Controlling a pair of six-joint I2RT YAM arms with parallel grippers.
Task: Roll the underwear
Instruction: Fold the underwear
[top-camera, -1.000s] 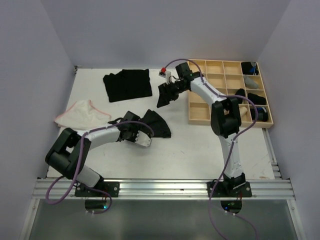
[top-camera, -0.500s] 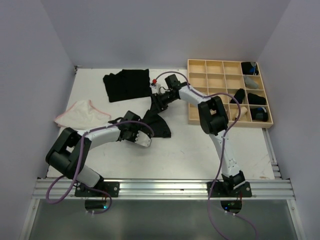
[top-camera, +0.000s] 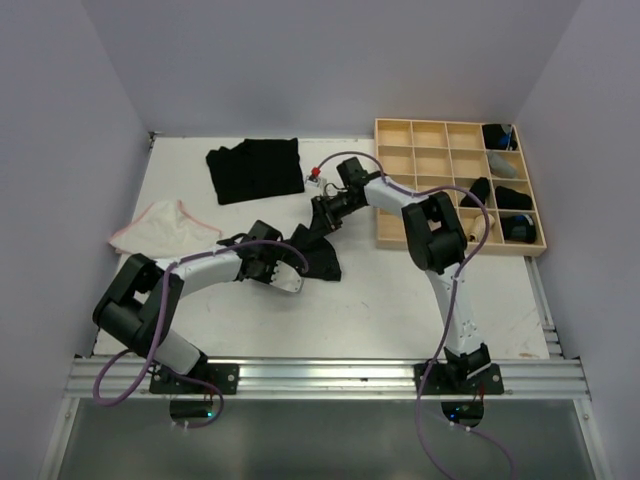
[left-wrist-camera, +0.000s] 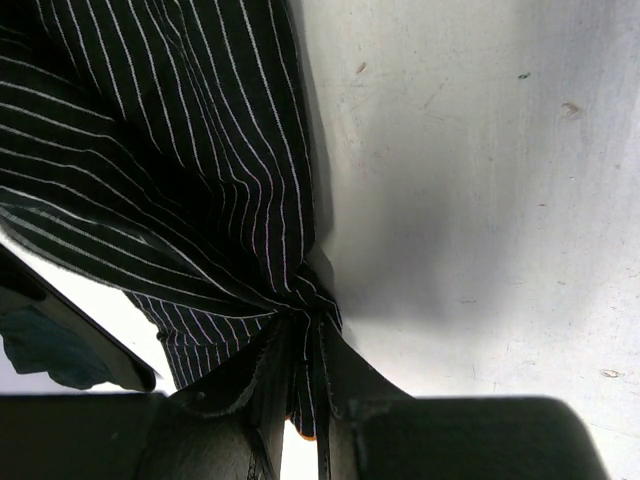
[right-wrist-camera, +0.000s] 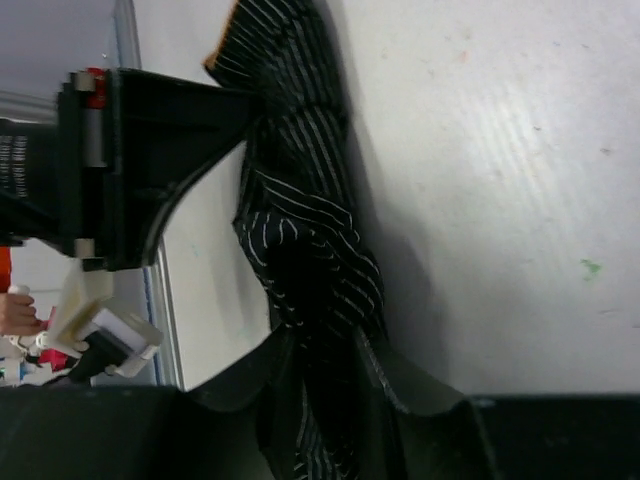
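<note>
The black striped underwear (top-camera: 322, 260) lies near the middle of the table (top-camera: 400, 300), between the two arms. The left gripper (left-wrist-camera: 305, 395) is clamped on one bunched end of it, and the right gripper (right-wrist-camera: 330, 375) is pressed together on the opposite end

Grid tray (top-camera: 428, 135) sits in the surface's (top-camera: 400, 300) far right corner, a few rolls (top-camera: 512, 198) in its right-hand compartments. Underwear stack (top-camera: 255, 170) at the far edge, loose pair (top-camera: 160, 228) by the left edge, middle pair (top-camera: 318, 255) mid-surface.
</note>
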